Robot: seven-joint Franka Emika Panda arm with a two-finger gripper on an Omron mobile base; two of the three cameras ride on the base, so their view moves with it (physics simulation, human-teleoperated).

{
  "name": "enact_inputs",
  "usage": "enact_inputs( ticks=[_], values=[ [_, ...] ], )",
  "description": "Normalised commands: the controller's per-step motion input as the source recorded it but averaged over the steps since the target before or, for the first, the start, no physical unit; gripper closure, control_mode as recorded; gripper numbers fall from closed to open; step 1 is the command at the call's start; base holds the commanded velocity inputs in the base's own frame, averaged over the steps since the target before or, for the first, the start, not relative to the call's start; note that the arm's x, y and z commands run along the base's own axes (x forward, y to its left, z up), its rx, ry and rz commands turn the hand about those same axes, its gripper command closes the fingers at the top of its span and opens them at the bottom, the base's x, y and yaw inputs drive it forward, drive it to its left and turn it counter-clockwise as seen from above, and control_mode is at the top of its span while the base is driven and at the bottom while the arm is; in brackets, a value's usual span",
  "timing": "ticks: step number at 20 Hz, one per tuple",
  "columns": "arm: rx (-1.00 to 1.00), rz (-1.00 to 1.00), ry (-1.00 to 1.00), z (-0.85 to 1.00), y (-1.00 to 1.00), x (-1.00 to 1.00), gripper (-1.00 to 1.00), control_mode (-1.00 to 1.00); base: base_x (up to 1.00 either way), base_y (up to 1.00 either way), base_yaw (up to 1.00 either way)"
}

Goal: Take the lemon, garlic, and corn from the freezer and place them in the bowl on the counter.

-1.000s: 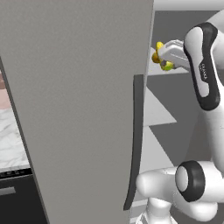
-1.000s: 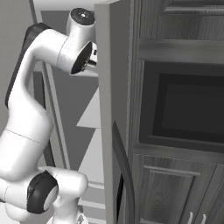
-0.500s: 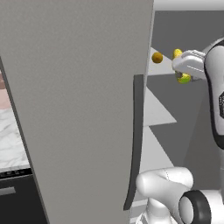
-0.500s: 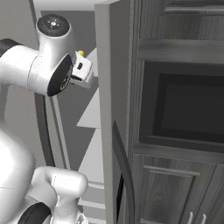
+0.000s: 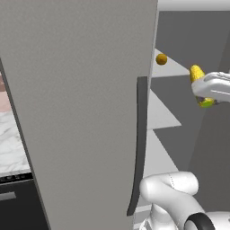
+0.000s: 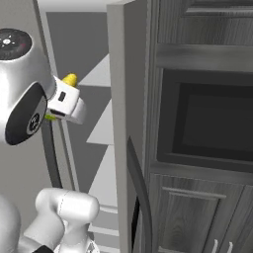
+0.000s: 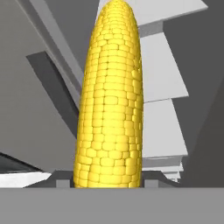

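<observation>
Gripping the corn [image 7: 111, 100] lengthwise, gripper [image 5: 207, 92] clamped on its base, tip away from the hand, lemon [image 5: 161, 59] on freezer [image 5: 81, 112] shelf

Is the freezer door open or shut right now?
Open. The freezer door stands swung out, exposing white shelves where the lemon sits.

Freezer shelf [image 5: 173, 71]: lemon [image 5: 161, 59] resting on it, near door edge.

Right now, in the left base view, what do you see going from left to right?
Marble counter → grey freezer door → its dark handle → lemon → corn held in the robot's jaws.
</observation>
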Motion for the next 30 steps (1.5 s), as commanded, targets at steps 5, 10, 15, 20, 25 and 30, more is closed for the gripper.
enact_inputs(
  ticks=[5, 10, 15, 20, 25, 30],
  values=[
    [-0.10, 0.09, 0.10, 0.00, 0.45, -0.63, 1.00, -1.00, 0.00, 0.00, 0.00],
    [-0.04, 0.09, 0.08, 0.00, 0.19, -0.37, 1.00, -1.00, 0.00, 0.00, 0.00],
    [0.00, 0.09, 0.05, 0.00, 0.00, -0.05, 1.00, -1.00, 0.00, 0.00, 0.00],
    [0.00, 0.00, 0.00, 0.00, 0.00, 0.00, 1.00, -1.00, 0.00, 0.00, 0.00],
    [0.00, 0.00, 0.00, 0.00, 0.00, 0.00, 1.00, -1.00, 0.00, 0.00, 0.00],
    [0.00, 0.00, 0.00, 0.00, 0.00, 0.00, 1.00, 1.00, -0.10, 0.00, 0.00]
  ],
)
